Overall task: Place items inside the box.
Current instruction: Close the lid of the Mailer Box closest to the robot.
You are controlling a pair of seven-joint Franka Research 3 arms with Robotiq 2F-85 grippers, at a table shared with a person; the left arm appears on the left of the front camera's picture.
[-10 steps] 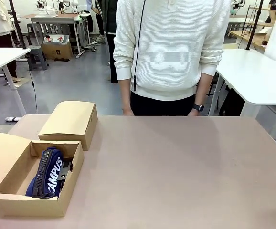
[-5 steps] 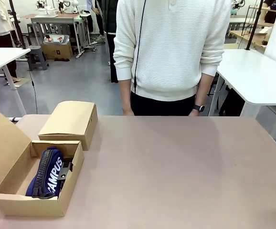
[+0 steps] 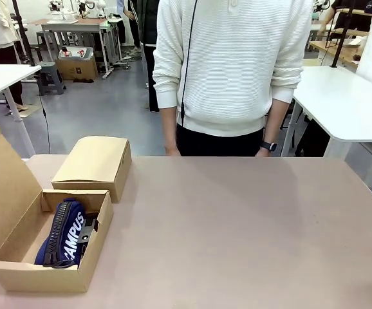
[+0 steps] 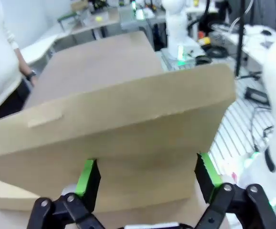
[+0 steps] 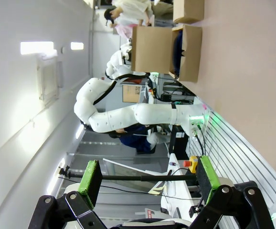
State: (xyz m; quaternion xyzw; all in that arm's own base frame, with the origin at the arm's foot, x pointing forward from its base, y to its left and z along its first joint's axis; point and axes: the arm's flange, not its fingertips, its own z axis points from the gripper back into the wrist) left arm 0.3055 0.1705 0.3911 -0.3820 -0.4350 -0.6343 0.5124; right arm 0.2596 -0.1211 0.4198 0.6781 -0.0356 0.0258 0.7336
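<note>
Cardboard box sits at the near left corner of the table, its hinged lid tilted up and leaning out to the left. Inside lies the navy zip pouch lettered "CAMPUS", with a dark item just beside it on the right — too small to name. A smaller closed cardboard box stands just beyond it. The person waits at the far edge, arms down.

In the left wrist view the left gripper has its fingers spread wide, the lid panel right in front of them; whether a pad touches the cardboard is unclear. The right gripper is spread too, holding nothing, well away from the box.

With the contents apparently in, the step in hand looks like swinging the lid over. To do it well, push near the lid's free edge, follow the arc of the hinge rather than pressing straight down, and go slowly — the light box could slide or tip. Keep the tuck flaps outside the pouch so nothing jams.
</note>
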